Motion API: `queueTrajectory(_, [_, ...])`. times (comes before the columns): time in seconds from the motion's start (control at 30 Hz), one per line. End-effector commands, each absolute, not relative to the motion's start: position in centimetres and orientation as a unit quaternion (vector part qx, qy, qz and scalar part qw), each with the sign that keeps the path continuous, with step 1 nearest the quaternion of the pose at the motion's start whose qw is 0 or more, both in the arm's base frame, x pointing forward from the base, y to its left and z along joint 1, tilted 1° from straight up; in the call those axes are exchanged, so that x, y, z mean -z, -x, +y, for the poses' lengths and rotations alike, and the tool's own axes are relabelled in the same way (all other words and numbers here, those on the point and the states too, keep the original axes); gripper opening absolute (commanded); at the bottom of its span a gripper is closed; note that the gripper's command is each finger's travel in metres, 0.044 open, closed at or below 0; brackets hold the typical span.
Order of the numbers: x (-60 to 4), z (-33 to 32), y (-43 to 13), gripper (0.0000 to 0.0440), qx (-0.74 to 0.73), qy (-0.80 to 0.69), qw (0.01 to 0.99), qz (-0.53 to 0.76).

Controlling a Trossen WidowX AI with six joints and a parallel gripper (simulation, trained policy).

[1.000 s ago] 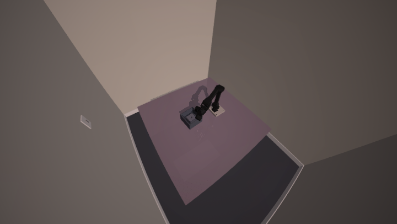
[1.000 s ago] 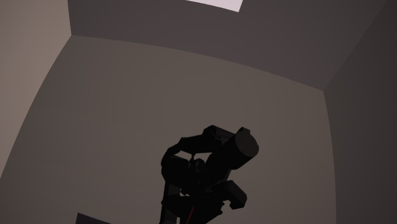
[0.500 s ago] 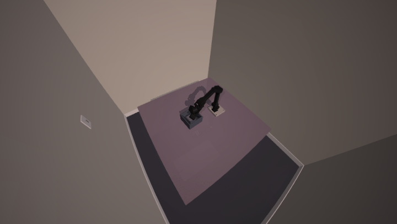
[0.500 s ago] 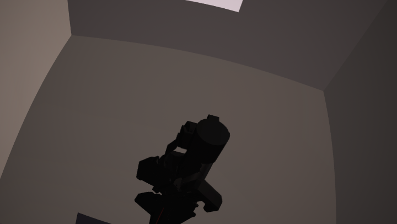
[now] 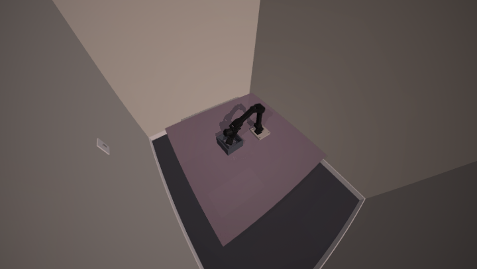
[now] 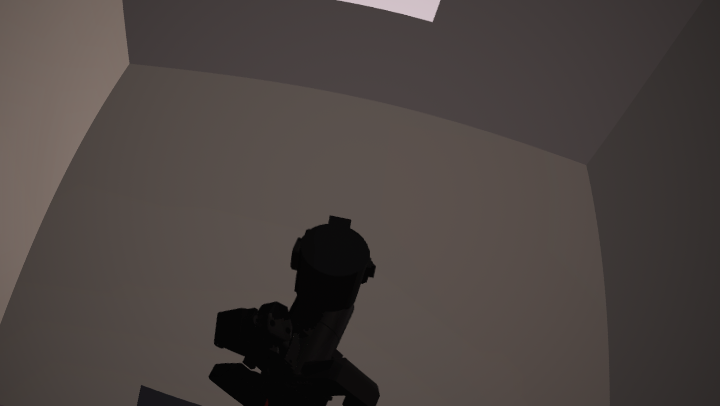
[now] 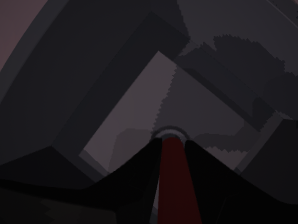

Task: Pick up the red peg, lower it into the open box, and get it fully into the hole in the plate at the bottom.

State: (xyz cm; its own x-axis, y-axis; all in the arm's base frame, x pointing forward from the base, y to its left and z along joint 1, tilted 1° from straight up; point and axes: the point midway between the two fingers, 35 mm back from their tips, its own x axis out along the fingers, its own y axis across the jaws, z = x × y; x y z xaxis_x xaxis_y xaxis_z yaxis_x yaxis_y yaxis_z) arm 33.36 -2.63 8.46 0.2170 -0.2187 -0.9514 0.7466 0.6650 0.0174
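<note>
The red peg (image 6: 266, 402) (image 7: 176, 187) is clamped between the fingertips of the end effector (image 5: 229, 142) (image 7: 172, 146), and in the wrist view it lines up with the ringed hole (image 7: 170, 131) in the plate (image 7: 200, 107) (its depth there I cannot tell). The arm (image 5: 246, 115) (image 6: 330, 282) reaches left from its base, wrist over the open box (image 5: 228, 148) (image 7: 100, 85) on the desk (image 5: 240, 187).

And the pincer (image 5: 229, 141) (image 6: 302, 385) (image 7: 173, 143) is across! A second ago the box (image 5: 234, 148) (image 7: 35, 80) sits off to one side of it; now the box is right beneath it. From outside, pincer and arm (image 5: 247, 115) (image 6: 327, 297) drop lower, swinging over, and the arm's bend, just now visible behind the pincer, slips out of sight. Only a sliver of red peg (image 6: 266, 402) (image 7: 176, 185) shows there below the pincer, at the frame's edge.
</note>
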Motion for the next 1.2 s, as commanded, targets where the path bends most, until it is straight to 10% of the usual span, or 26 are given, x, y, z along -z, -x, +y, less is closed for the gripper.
queueTrajectory(0.0, [-7.2, -2.6, -33.2, 0.0065, 0.311, -0.240, 0.733, 0.555])
queueTrajectory(0.3, [-7.4, -3.5, -34.4, 0.0181, 0.294, -0.233, 0.731, 0.570])
queueTrajectory(0.63, [-9.2, -3.5, -37.1, 0.0439, 0.270, -0.250, 0.729, 0.576])
queueTrajectory(1.17, [-13.4, -1.2, -41.9, 0.0440, 0.205, -0.281, 0.740, 0.575])
